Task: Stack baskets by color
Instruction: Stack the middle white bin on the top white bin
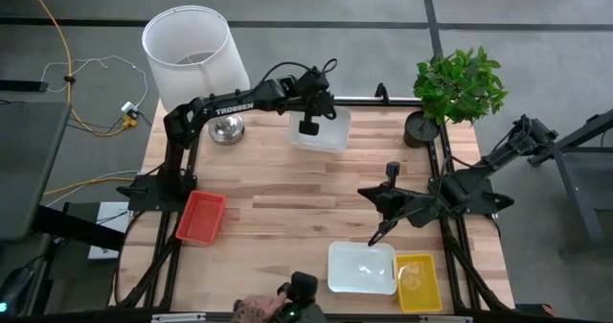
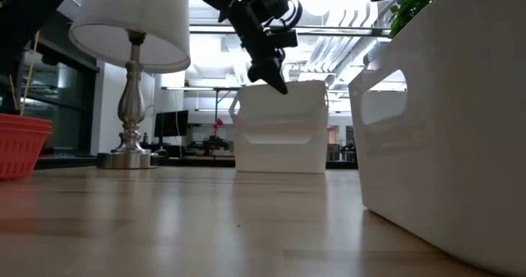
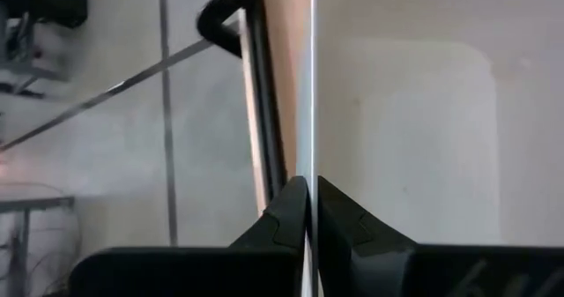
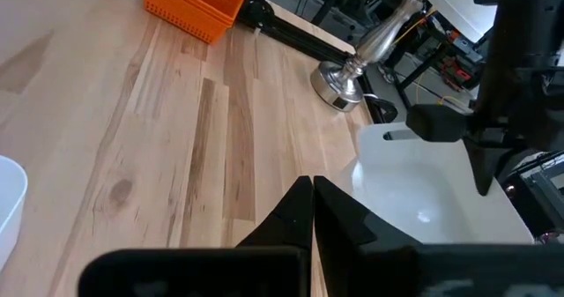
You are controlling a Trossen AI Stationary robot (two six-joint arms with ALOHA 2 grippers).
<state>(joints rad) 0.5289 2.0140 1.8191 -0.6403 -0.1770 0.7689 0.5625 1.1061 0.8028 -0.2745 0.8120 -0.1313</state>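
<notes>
From above, you see a lamp (image 1: 190, 50) and plant (image 1: 460, 85) flanking the far white basket (image 1: 321, 131), its rim pinched by the left gripper (image 1: 307, 127). The low view shows that basket upright. In the right wrist view, your right gripper (image 4: 313, 184) hovers closed, empty.

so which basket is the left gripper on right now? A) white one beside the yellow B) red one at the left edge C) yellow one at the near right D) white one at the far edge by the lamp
D: the left gripper is shut on the rim of the far white basket, with the thin wall pinched between its fingers in the left wrist view.
</notes>
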